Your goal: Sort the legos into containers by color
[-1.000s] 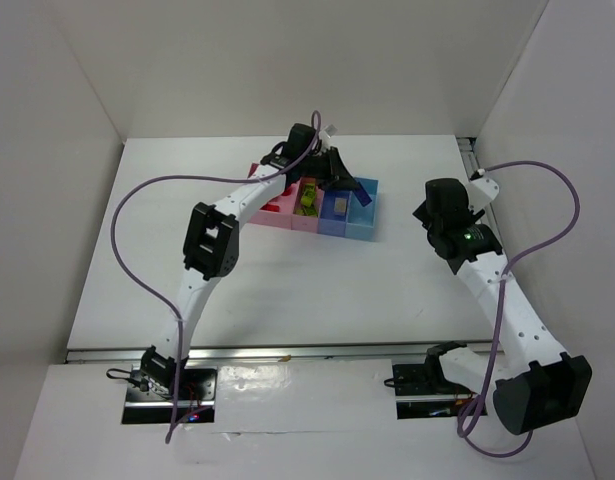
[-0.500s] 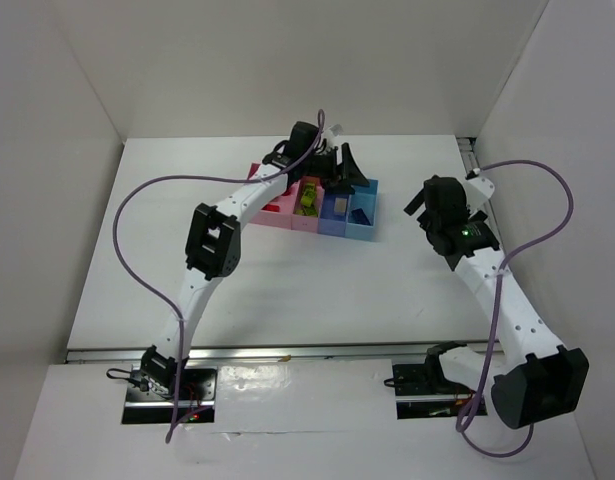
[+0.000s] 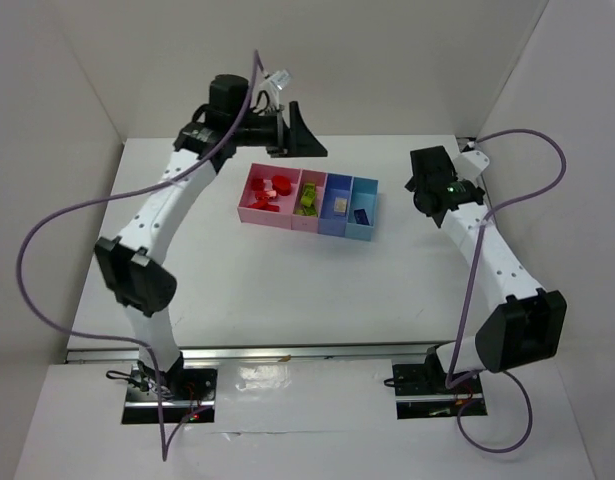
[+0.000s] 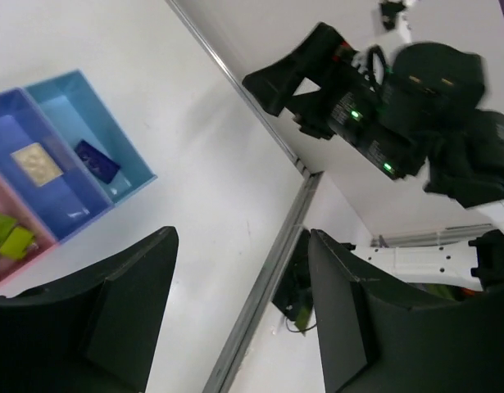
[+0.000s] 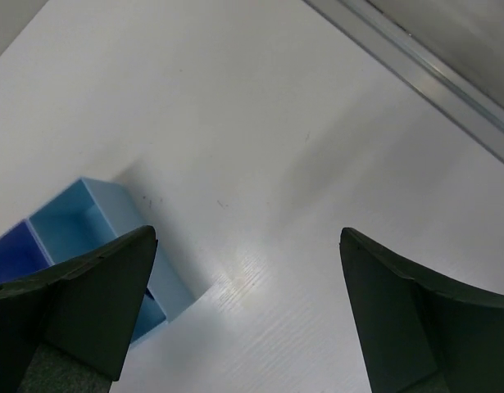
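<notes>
Pink, pink, blue and light blue, the containers (image 3: 332,231) stand as one joined row near the middle of the worktop (image 3: 287,285), closer to its far edge. Red legos (image 3: 268,190) lie in the wide pink bin and yellow-green legos (image 3: 308,198) in the narrower pink one. No loose brick shows on the surface, so the sorting looks done. The left gripper (image 4: 239,246) hangs high by the far edge, its fingers parted and holding nothing. The right gripper (image 5: 247,237) gapes fully, also bare, toward the right edge. The likeliest trouble is the two wrists, which face each other, clashing, or a descending finger nudging the row. Only the overhead view shows the red bricks. The overhead and left wrist views make clear the tan piece (image 4: 34,162) and dark blue piece (image 4: 97,161) in the blue bins. The right wrist view catches just one light-blue corner and a bit of the darker blue bin.
</notes>
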